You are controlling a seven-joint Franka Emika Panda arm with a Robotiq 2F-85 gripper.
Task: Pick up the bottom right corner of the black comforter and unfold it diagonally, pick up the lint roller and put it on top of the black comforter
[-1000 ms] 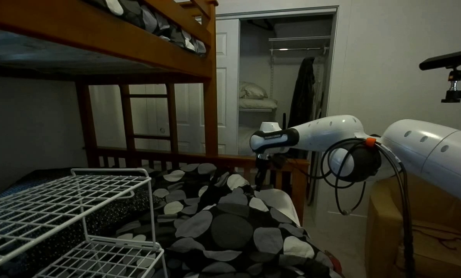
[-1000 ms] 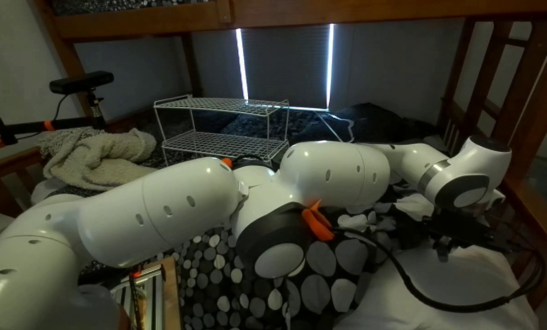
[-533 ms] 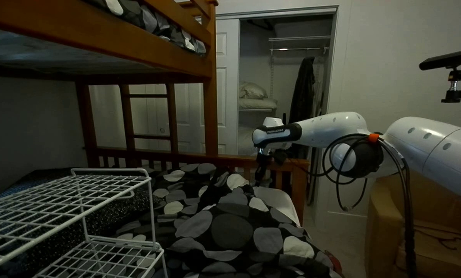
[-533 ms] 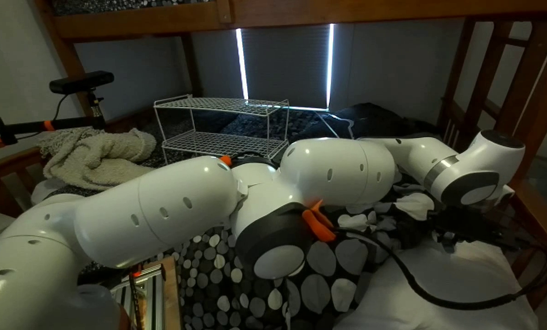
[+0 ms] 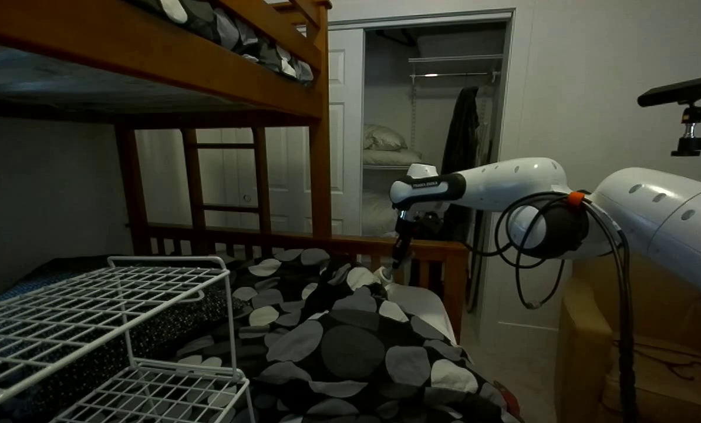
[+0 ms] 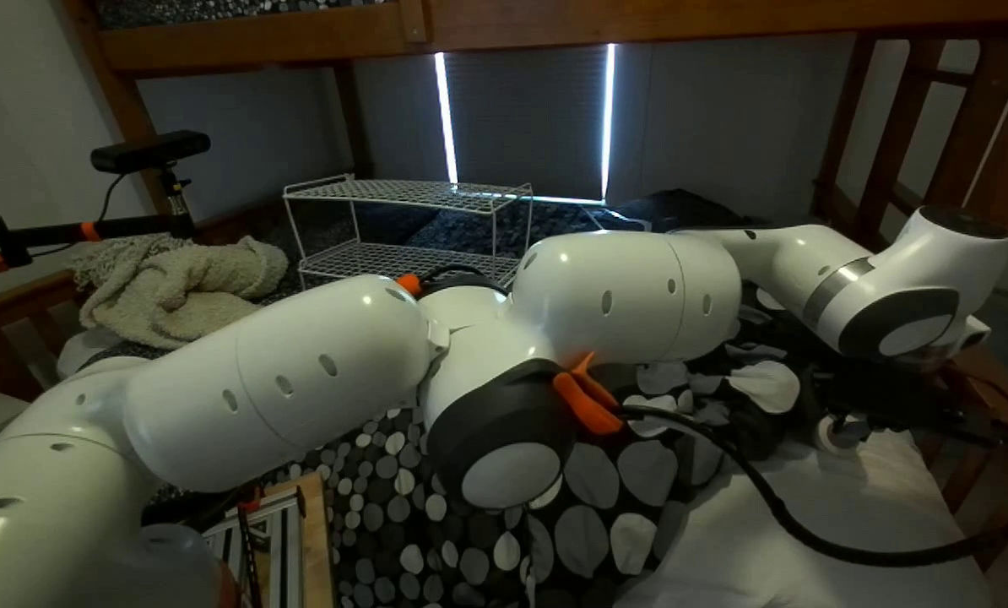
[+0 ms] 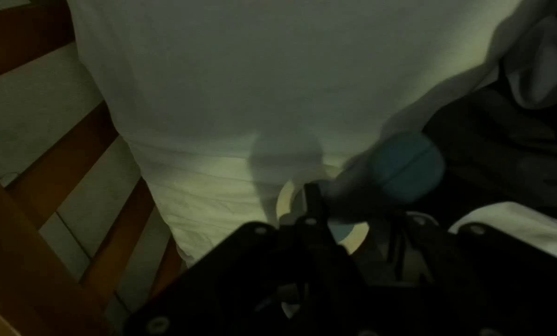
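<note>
- Your gripper [image 7: 351, 207], higher than a second ago, is clenched around the lint roller [image 7: 367, 191], whose pale end now shows plainly in both exterior views. The pick-up looks made; only the placing appears left.
- The roller sits between your jaws, its pale end hanging below, its grey-blue end jutting out in the wrist view.
- Under it lies a white pillow [image 6: 808, 523]; whether roller and pillow are fully apart, you cannot tell.
- Just beside spreads the black comforter [image 5: 350, 352], dotted grey and white, likely one sideways move from receiving the roller.
- Beyond stands the wooden bed rail [image 5: 437, 251], near enough to warrant care.
</note>
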